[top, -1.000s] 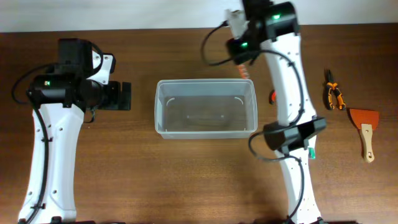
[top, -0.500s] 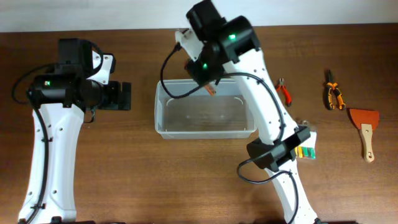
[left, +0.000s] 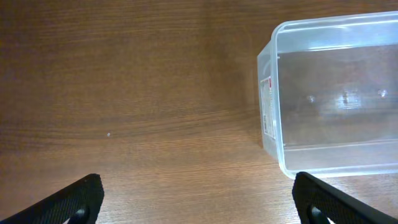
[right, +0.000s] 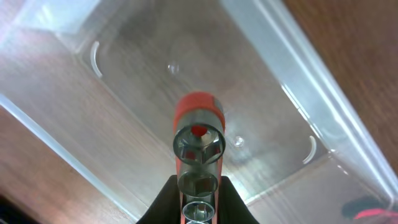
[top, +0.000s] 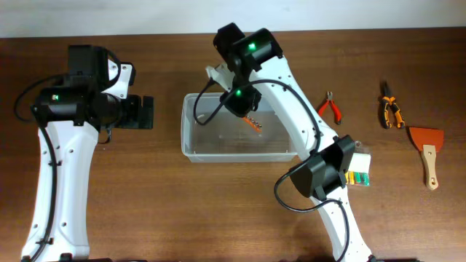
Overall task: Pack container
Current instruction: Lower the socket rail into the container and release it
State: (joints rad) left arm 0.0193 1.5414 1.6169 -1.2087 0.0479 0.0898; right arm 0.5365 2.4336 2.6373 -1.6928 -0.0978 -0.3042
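Wood table (top: 182,211), my right claw (right: 198,194) is clamped on a red rail of metal sockets, hanging it over the clear container (top: 186,129) so it drops inside; red pliers (top: 331,107) wait at 3 o'clock.

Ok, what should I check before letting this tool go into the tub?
1. Grip: right end effector shut on the red rail of metal sockets: ok.
2. Position: tool over the inside of the container, within its rim: ok.
3. Landing spot: container floor below the tool is bare: ok.
4. Clearance: left end effector open and apart from the container: ok.
5. Drop height: how high the tool hangs above the floor: cannot tell.
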